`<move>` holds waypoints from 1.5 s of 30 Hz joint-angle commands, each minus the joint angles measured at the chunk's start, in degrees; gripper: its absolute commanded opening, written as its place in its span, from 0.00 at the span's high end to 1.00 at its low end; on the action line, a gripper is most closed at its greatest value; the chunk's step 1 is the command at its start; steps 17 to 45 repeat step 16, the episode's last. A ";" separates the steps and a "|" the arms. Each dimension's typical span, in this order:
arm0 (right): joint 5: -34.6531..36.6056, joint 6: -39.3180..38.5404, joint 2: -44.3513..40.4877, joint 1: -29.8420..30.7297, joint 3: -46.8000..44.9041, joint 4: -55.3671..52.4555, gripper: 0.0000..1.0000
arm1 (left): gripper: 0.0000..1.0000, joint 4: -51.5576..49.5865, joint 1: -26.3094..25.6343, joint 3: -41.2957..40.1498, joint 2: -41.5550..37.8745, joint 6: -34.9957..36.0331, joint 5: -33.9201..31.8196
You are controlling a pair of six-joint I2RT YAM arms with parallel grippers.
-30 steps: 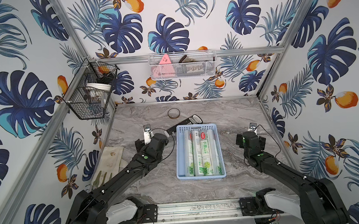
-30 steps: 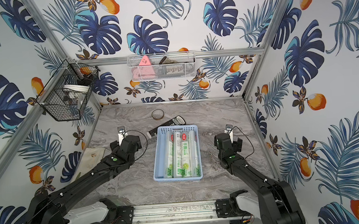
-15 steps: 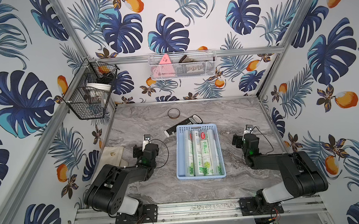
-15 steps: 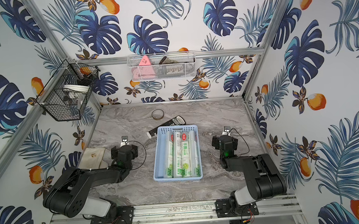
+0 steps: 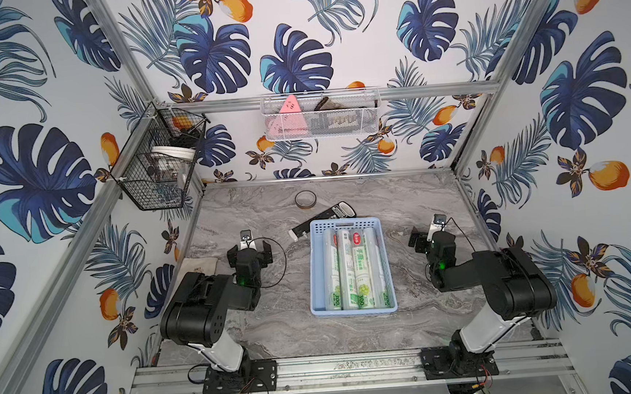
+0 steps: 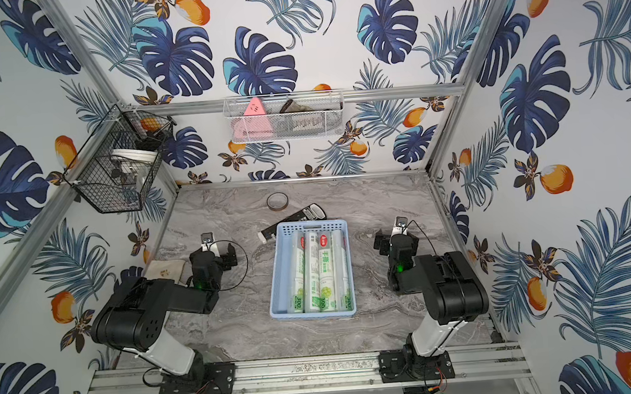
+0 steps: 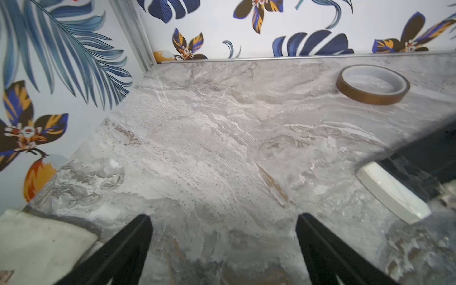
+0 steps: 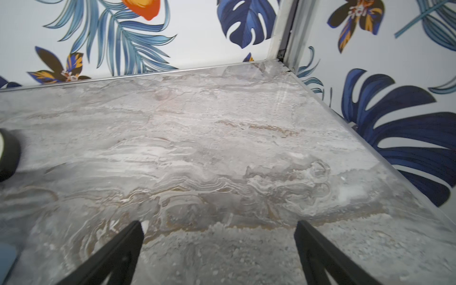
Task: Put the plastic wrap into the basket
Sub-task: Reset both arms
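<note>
Leafy wallpaper (image 5: 333, 33) is enclosing the grey marble table (image 5: 421, 205). The plastic wrap (image 5: 360, 267) is lying in the basket (image 5: 354, 312), long axes running twelve to six o'clock. The left end effector (image 7: 223, 217) and right end effector (image 8: 218, 223) are gaping, empty.

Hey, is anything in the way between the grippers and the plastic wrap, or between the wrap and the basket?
Nothing blocks. All four wrap rolls already lie in the basket. Between them and the left gripper or right gripper, both with open jaws, is only bare table and the basket's side walls.
</note>
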 commanded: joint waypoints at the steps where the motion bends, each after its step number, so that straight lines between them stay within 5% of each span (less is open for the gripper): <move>1: -0.13 1.72 -0.29 -0.08 0.40 -2.91 0.00 | 0.01 0.70 0.25 0.06 0.04 -1.19 2.05; 45: -0.03 1.35 -0.05 -0.08 0.16 -2.00 0.00 | 0.01 -0.26 -0.45 0.34 -0.02 -0.53 2.07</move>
